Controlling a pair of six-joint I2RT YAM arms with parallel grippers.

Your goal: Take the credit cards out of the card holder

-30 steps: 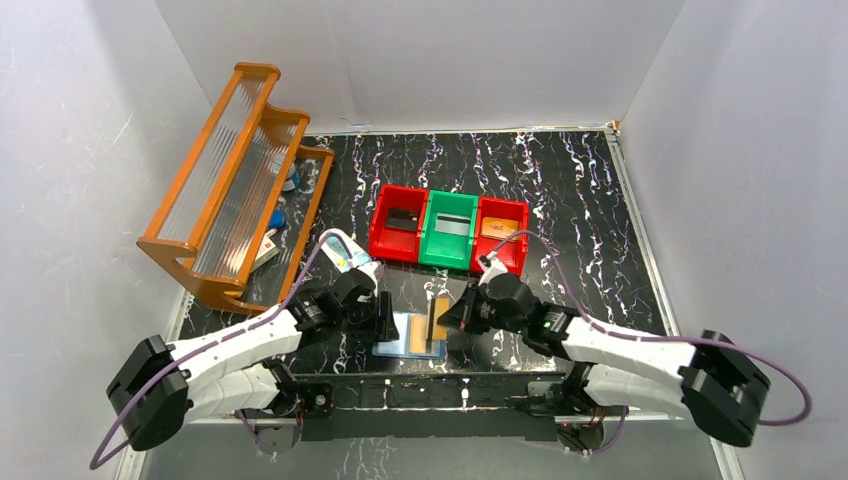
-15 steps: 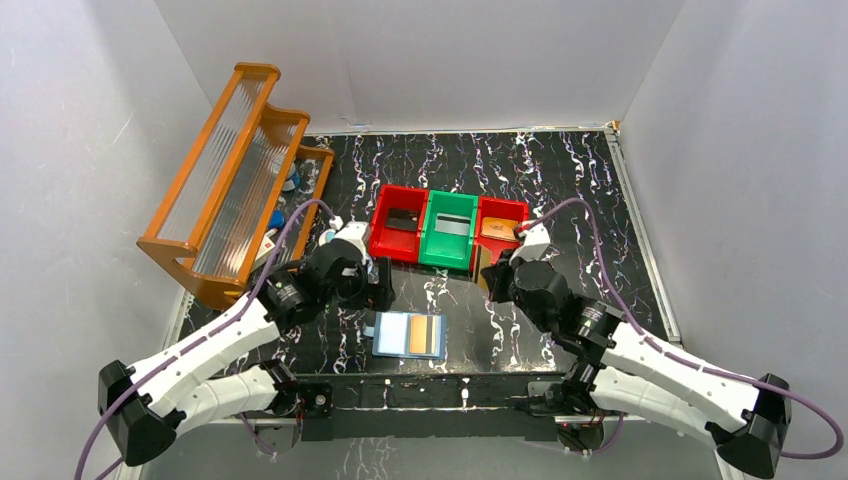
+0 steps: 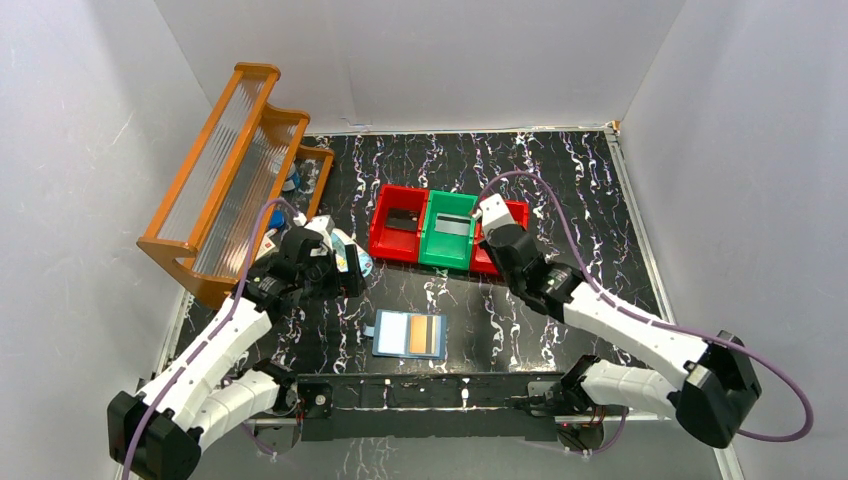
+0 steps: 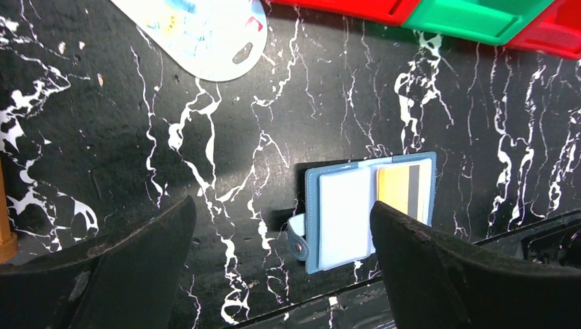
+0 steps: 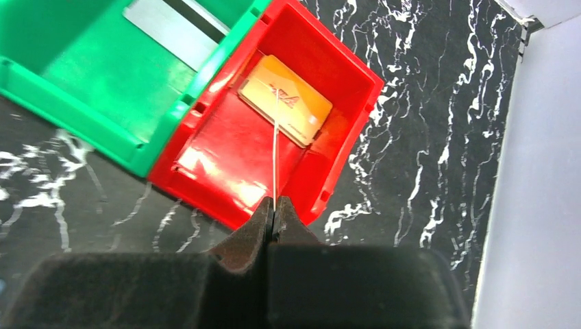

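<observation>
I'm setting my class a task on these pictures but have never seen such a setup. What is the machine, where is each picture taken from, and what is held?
These are two robot arms, each ending in a two-finger gripper. One picture looks down from above; the other two come from wrist cameras. On the table lie an open blue card holder with an orange card inside, three red and green bins, an oval case and an orange rack. The left gripper is open and empty. The right gripper is shut on a thin card, seen edge-on, over the right red bin, where a second orange card lies.
</observation>
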